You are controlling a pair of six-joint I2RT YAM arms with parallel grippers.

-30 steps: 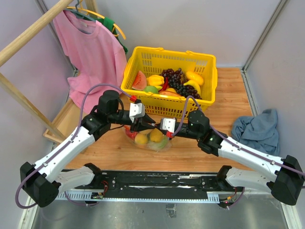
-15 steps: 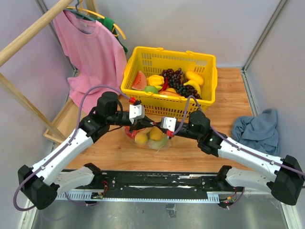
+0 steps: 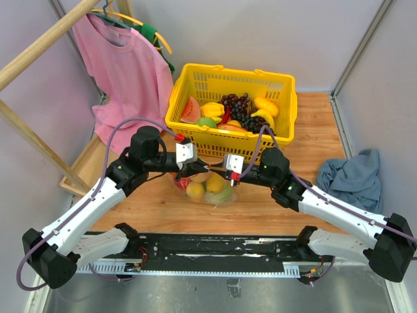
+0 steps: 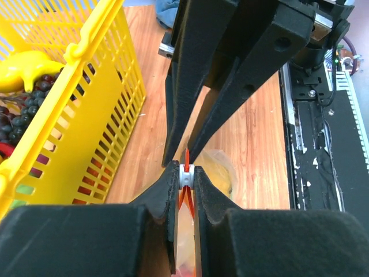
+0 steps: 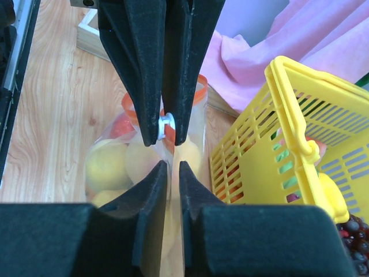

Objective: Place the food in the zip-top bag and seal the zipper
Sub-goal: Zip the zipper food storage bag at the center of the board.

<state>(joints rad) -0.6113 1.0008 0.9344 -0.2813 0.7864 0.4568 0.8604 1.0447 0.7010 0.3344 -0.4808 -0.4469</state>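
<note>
Zip-top bag point(image 3: 223, 195): thin crinkly film, soft, slippery. Light, but toy fruit point(image 3: 195, 190) inside weighs it down, so I expect sag. Best hold in my judgement: stiffer red zipper point(image 4: 187, 157) along top edge, not film.

Bag rests on wooden table point(image 3: 313, 147) just in front of yellow basket point(image 3: 228, 68), top edge raised between my grippers.

My left gripper point(image 4: 185, 171) clamped on white slider point(image 5: 166, 124). My right gripper point(image 5: 173, 168) slightly open around zipper strip, tip to tip with left.

Risk: slider may slip pads if pulled off-line.
</note>
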